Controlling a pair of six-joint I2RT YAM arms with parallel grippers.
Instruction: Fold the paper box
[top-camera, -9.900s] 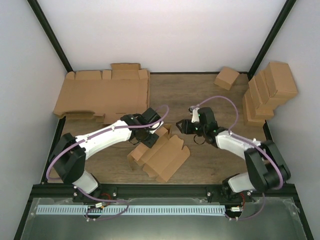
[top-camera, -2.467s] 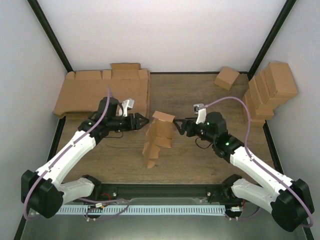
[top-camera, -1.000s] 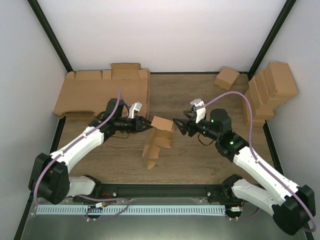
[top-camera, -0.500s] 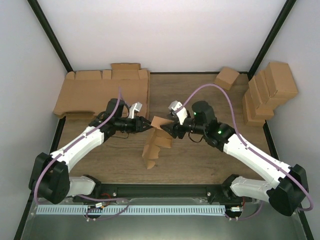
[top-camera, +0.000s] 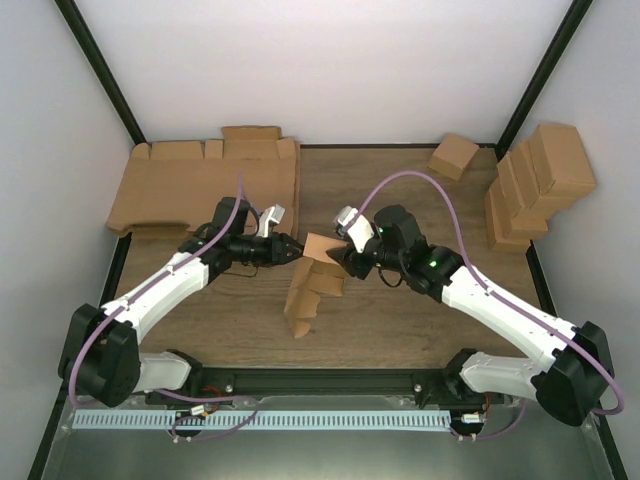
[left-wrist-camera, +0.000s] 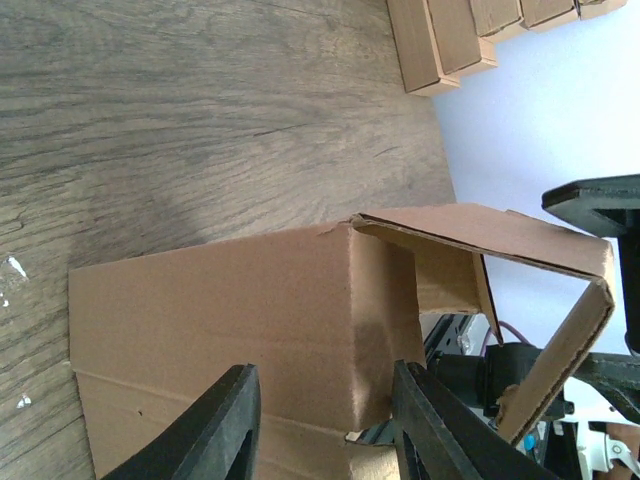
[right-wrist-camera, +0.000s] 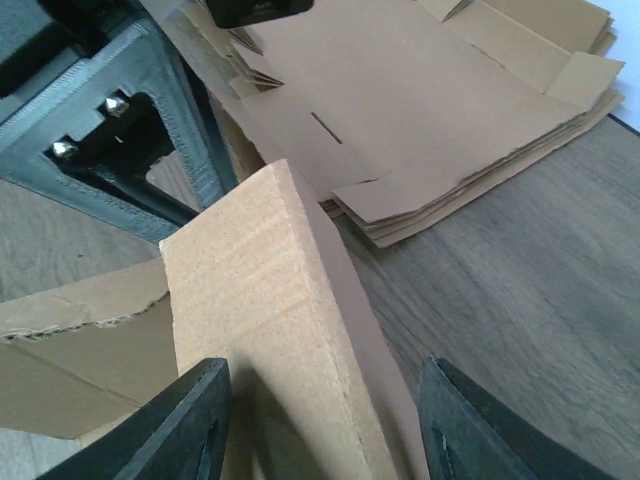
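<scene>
Left gripper (top-camera: 292, 250) is grasping the upright box (top-camera: 310, 288) while right gripper (top-camera: 336, 262), newly swung in, is holding its top flap (top-camera: 322, 245) to fold it.

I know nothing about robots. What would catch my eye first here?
A half-folded paper box stands on end in the middle of the wooden table, with the left gripper and the right gripper meeting at its top from either side. In the far left corner lies a stack of flat cardboard sheets. Folded cartons are piled at the far right, with one small carton loose nearby.
</scene>
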